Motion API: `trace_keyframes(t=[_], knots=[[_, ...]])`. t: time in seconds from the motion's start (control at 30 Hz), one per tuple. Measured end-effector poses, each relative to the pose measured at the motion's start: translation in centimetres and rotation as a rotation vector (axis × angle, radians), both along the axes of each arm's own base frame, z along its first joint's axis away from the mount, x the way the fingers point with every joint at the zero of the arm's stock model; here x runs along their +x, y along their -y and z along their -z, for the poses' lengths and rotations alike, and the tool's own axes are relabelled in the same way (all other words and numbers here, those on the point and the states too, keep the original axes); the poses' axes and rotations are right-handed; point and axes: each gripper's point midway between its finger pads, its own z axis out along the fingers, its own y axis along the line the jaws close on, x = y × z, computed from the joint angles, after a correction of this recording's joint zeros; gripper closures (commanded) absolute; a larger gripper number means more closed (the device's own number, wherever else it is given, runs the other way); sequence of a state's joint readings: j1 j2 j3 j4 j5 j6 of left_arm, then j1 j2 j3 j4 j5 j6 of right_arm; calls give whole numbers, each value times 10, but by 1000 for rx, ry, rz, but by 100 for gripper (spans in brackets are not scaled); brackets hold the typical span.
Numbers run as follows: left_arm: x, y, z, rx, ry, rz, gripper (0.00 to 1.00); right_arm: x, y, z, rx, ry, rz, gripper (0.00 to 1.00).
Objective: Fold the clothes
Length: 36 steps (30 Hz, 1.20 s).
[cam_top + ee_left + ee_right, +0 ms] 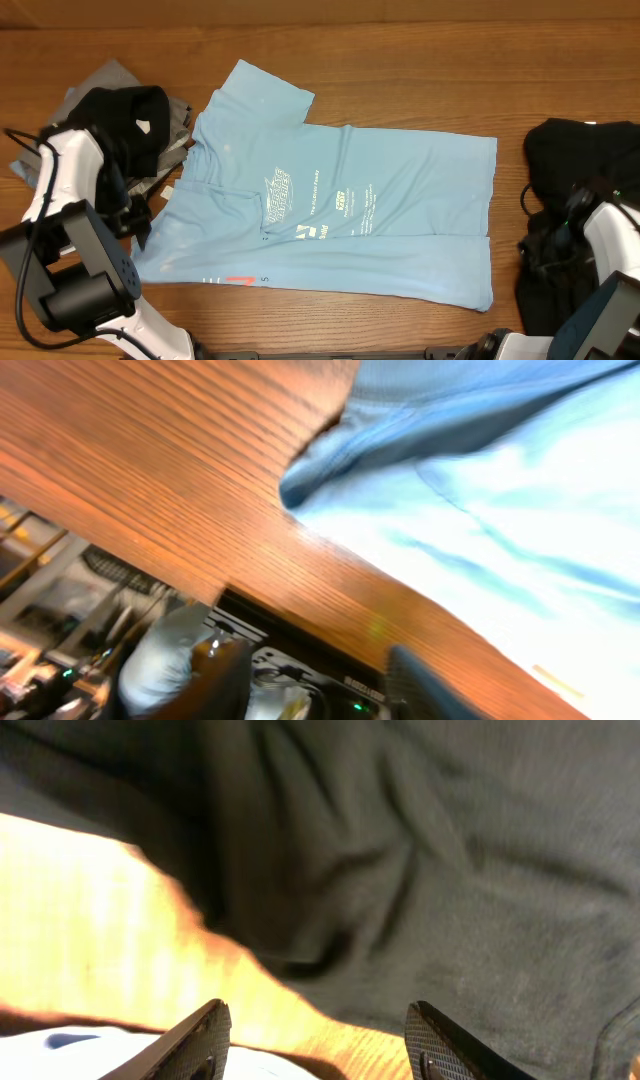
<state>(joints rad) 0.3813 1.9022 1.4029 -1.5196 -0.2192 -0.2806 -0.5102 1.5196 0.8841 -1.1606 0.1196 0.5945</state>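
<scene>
A light blue T-shirt point(340, 210) with white lettering lies spread across the middle of the table, its lower part folded over. In the left wrist view its edge point(500, 490) lies ahead on the wood. My left gripper point(318, 660) is open over the table near the shirt's lower left corner, with nothing between its fingers. My right gripper point(318, 1020) is open too, hovering over bare wood at the border of a dark shirt point(450, 870), holding nothing. A strip of the blue shirt point(60, 1045) shows at the lower left of that view.
A black garment point(130, 115) sits on grey clothes point(100, 80) at the back left. Another black pile point(585, 160) lies at the right edge beside the right arm point(610, 235). The left arm point(60, 170) stands by the shirt's left side.
</scene>
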Motion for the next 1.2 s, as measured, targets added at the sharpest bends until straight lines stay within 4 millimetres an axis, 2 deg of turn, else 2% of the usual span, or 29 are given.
trace_keyframes(t=[0.1,0.17,0.2,0.27,0.33,0.4,0.47,0.6,0.67,0.73,0.83,0.93,0.97,1.0,1.13,1.2], knots=[[24,-4,-26,4,109,7,34,26,9,-18,-11,82,-24,41],[43,-2,-46,-5,210,16,34,61,13,-42,12,213,-89,41],[53,-1,-56,-8,264,24,34,67,13,-46,19,240,-102,41],[76,4,-74,-25,382,51,33,92,9,-63,58,348,-173,41],[111,16,-91,-64,543,122,33,117,1,-81,102,465,-256,39],[156,41,-109,-120,726,247,28,136,-12,-94,155,566,-337,39],[189,69,-120,-166,853,377,25,147,-25,-101,206,633,-392,37],[236,138,-138,-221,1030,647,18,158,-43,-109,269,708,-465,37],[255,165,-143,-219,1093,746,16,160,-48,-111,286,722,-480,37],[277,190,-138,-208,1142,832,14,160,-50,-112,296,730,-485,37],[308,204,-114,-195,1170,879,10,161,-52,-113,306,737,-490,37],[337,200,-73,-173,1170,864,6,160,-53,-113,311,740,-495,36],[349,194,-47,-164,1155,847,6,160,-53,-113,312,740,-496,37],[352,190,-31,-164,1136,835,6,161,-53,-113,312,741,-496,37],[374,178,12,-140,1146,801,5,159,-54,-113,317,733,-495,36],[381,174,26,-126,1152,793,5,156,-55,-112,323,724,-492,37]])
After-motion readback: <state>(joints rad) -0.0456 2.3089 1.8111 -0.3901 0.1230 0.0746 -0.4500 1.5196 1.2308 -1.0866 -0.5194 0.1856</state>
